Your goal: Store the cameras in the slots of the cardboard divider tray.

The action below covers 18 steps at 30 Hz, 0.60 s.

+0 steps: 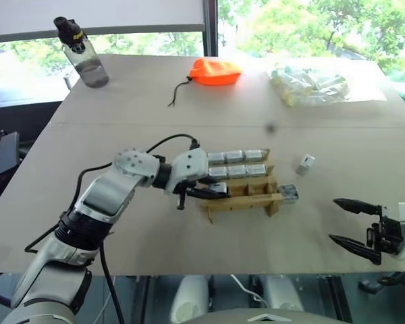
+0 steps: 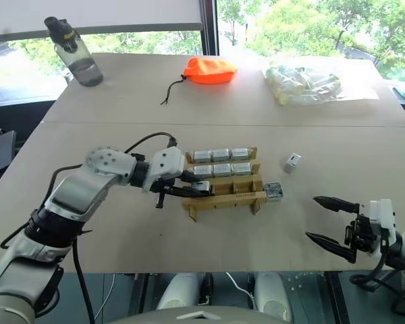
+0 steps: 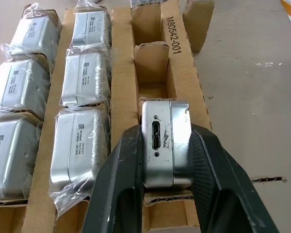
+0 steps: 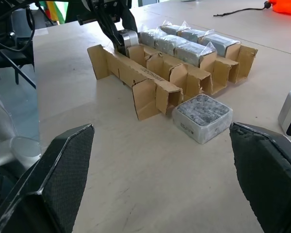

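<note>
left claw [image 3: 165, 194] clamped on camera [image 3: 164, 143] | over tray [image 3: 179, 58] near-row end slot | right claw [image 1: 354, 229] apart

The left arm reached rightward, its pincer [image 1: 212, 192] angled down and clamped shut on a load; the right pincer [image 1: 354, 229] gaped wide, level.

Head overhead, wrists close — tray [image 1: 243, 196] shared

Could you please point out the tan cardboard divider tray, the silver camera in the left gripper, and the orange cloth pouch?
Cardboard divider tray [image 3: 177, 63], left wrist view, printed wall.
Silver camera [image 3: 164, 141], left wrist view, port face.
Orange pouch [image 1: 216, 71], left eye view, middle.
</note>
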Motion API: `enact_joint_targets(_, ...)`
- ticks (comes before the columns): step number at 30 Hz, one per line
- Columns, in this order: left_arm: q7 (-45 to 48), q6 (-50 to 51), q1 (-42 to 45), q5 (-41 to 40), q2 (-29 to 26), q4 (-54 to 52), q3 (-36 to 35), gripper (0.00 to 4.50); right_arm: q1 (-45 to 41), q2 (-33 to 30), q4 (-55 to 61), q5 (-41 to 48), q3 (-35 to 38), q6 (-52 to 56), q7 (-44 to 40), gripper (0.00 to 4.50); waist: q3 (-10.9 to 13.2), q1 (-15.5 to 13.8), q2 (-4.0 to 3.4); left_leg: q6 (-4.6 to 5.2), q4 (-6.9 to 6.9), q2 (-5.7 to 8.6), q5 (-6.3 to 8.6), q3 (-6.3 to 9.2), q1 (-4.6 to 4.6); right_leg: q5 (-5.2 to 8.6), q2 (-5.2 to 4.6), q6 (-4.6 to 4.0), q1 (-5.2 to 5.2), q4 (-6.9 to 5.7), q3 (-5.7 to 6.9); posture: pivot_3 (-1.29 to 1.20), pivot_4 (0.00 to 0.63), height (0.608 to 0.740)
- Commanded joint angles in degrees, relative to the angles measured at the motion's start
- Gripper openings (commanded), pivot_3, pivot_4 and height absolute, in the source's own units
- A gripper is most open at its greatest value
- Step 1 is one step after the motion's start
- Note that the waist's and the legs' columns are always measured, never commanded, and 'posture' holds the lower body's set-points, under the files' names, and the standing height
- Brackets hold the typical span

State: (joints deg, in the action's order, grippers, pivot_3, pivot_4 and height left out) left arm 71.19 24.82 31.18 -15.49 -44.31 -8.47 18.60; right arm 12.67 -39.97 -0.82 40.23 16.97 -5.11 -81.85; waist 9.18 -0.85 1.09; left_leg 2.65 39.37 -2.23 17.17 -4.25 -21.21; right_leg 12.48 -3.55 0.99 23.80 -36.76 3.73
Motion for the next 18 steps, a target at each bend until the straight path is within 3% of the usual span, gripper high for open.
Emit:
enact_joint_targets(1,1.4,4.57,0.44,-1.91,-0.74,-2.51,-0.89,0.73,-0.24,0.33,1.56,0.08,2.05,-0.57,0.39,4.43,0.0,0.0,0.0,0.0,0.0,0.0,0.0,0.02,0.0,0.0,0.01,0.0,0.0,0.0,0.0,0.0,0.15,0.726)
enact_joint_targets(2,2.06,5.9,0.57,-2.79,-0.97,-2.94,-0.98,0.73,-0.51,0.42,1.36,-0.11,1.97,-0.78,0.47,4.43,0.0,0.03,0.0,0.0,0.0,-0.01,0.0,0.02,0.0,0.01,0.01,0.01,0.0,0.0,0.0,0.0,0.15,0.726)
enact_joint_targets(3,2.89,6.79,0.63,-3.53,-1.25,-3.38,-0.96,1.74,-0.76,0.53,1.15,-0.39,1.96,-1.07,0.61,4.5,0.0,0.07,0.0,-0.01,-0.01,-0.01,0.0,0.02,0.0,0.01,0.01,0.02,0.0,0.0,0.0,0.0,0.15,0.726)
enact_joint_targets(6,3.13,6.81,0.84,-4.6,-0.5,-3.88,-1.85,3.02,-1.64,1.01,0.38,-1.35,1.95,-2.45,0.62,4.5,0.01,-0.01,-0.01,-0.03,0.0,-0.01,-0.02,0.01,-0.01,0.02,0.02,0.04,0.01,0.01,0.02,0.0,0.15,0.726)
enact_joint_targets(8,2.21,6.41,1.02,-4.61,0.28,-3.78,-2.48,4.16,-1.67,0.99,0.15,-1.94,1.88,-2.47,1.02,4.5,0.01,-0.04,-0.01,-0.04,0.01,0.01,-0.02,0.0,-0.01,0.03,0.0,0.05,0.01,0.0,0.01,0.0,0.15,0.726)
enact_joint_targets(10,1.84,6.53,1.07,-4.91,0.25,-4.1,-3.07,4.44,-1.48,1.13,0.24,-2.75,1.59,-2.87,1.44,4.5,0.01,-0.13,-0.01,-0.03,0.02,0.01,-0.02,0.03,-0.02,0.02,-0.01,0.04,0.0,0.0,0.0,0.0,0.15,0.726)
enact_joint_targets(15,1.4,10.07,0.92,-9.07,-0.37,-6.18,-7.16,4.44,-1.1,1.68,1.52,-5.16,0.91,-2.58,4.8,4.5,0.01,-0.05,-0.01,-0.16,0.02,0.0,-0.09,0.05,-0.03,0.01,-0.01,0.02,0.0,0.0,-0.02,0.0,0.15,0.726)
enact_joint_targets(18,0.27,15.07,1.07,-15.82,-0.22,-7.56,-13.55,4.44,-1.35,3.76,2.35,-13.13,-0.26,-2.92,15.52,4.5,0.01,0.04,-0.01,-0.21,0.01,-0.02,-0.12,0.05,-0.04,0.03,-0.01,0.05,0.01,0.0,-0.04,0.0,0.15,0.726)
